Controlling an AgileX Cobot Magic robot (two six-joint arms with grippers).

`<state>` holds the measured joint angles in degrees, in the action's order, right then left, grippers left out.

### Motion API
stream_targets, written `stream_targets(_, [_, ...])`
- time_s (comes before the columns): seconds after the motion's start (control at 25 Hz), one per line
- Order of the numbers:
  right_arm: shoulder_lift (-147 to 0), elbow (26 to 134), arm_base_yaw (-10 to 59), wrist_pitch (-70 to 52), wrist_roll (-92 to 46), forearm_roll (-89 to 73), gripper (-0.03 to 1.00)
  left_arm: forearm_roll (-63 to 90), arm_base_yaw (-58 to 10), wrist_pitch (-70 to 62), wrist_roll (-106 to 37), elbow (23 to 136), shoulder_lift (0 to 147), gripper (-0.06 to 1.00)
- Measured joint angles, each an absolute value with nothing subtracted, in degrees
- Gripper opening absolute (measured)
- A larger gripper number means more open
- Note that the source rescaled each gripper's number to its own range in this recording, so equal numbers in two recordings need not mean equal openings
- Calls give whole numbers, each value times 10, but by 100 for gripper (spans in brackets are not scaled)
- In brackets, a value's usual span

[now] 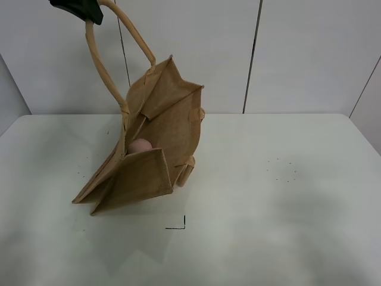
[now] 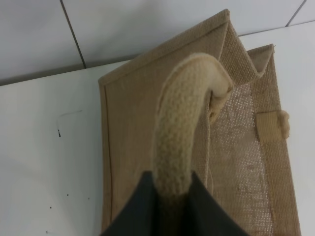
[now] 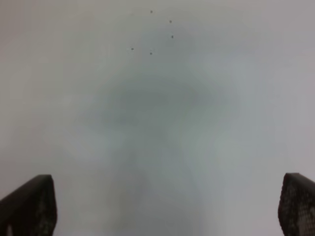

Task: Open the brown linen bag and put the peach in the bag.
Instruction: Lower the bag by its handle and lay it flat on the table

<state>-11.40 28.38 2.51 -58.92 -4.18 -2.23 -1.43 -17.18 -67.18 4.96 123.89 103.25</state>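
Observation:
The brown linen bag [image 1: 166,122] stands tilted on the white table, its mouth open toward the camera. The pink peach [image 1: 140,146] lies inside it, partly hidden by the near wall. My left gripper [image 1: 77,9] is high at the top left, shut on one light-tan loop handle [image 1: 101,68] and pulling it upward. In the left wrist view the handle [image 2: 182,142] runs between the dark fingers [image 2: 142,211], with the bag [image 2: 133,123] below. The other handle [image 1: 187,173] hangs at the bag's side. My right gripper [image 3: 165,206] is open and empty over bare table.
The white table [image 1: 286,208] has a black corner mark [image 1: 178,225] in front of the bag and a few small dark specks [image 1: 283,170] to the right. A panelled white wall [image 1: 309,53] stands behind. The right arm is out of the high view.

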Motion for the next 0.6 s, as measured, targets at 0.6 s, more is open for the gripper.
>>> stream_targets(0.6, [1, 282, 17, -589, -35, -14, 100, -14, -172, -672, 51, 1239, 1032, 0])
